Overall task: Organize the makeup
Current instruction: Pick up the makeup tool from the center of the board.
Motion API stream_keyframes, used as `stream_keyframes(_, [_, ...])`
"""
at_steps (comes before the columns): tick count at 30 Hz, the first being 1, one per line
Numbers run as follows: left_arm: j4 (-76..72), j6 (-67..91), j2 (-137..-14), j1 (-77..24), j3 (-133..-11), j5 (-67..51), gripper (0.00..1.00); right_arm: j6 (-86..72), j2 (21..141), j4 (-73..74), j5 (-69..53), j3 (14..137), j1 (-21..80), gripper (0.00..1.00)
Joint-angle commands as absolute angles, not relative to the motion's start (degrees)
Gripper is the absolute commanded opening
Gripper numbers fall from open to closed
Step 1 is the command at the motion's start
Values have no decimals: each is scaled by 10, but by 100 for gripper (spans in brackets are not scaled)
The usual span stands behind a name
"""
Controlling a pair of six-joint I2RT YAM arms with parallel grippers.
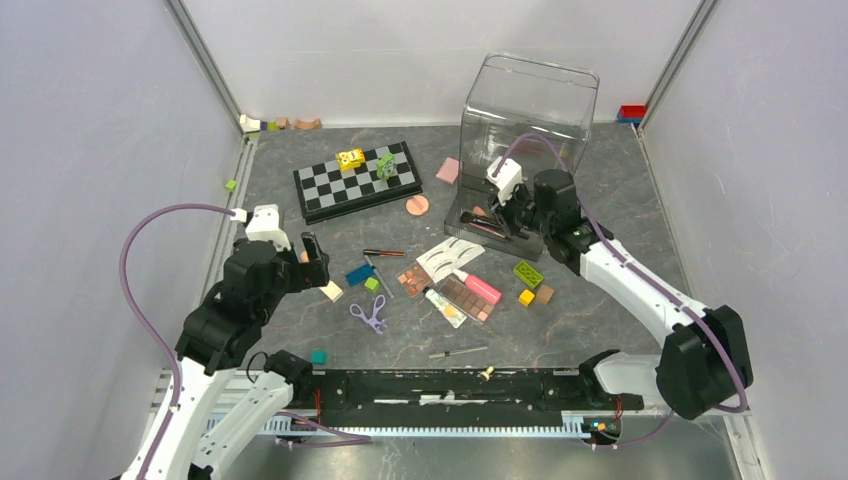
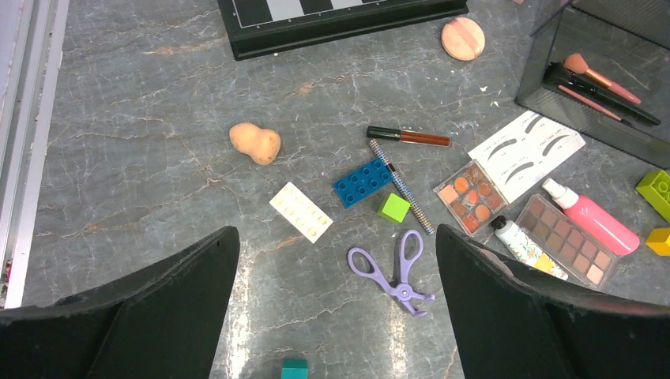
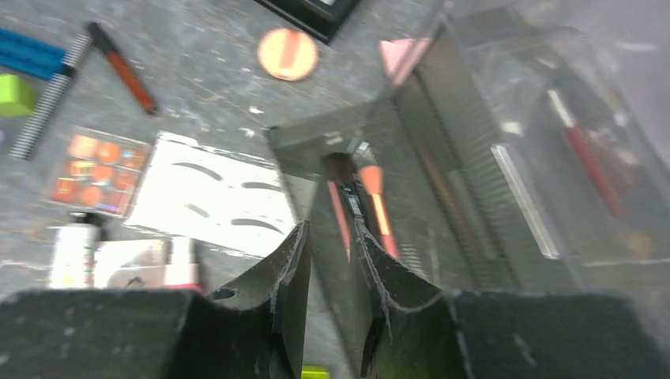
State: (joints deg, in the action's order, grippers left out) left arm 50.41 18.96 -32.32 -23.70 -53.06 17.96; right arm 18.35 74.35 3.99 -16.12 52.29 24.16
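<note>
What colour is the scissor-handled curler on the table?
The curler is light purple, clearest in the left wrist view.

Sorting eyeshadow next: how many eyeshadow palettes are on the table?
2. A small orange palette lies beside the white card; a larger brown-pink palette lies between the cream tube and the pink bottle. Another could hide in the clear organizer.

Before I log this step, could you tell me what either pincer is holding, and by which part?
Nothing: the left pincer stands wide open and empty, the right pincer slightly parted, empty, over the brushes.
</note>
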Motion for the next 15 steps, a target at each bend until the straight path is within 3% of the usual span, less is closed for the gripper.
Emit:
stream_keyframes(1, [481,191,-330,-234,-530,184,100,84,708,4,-168,493,292,31])
stream_keyframes(15, [482,193,-337,-234,-531,193,100,-144,711,-55,-18,416,522,31])
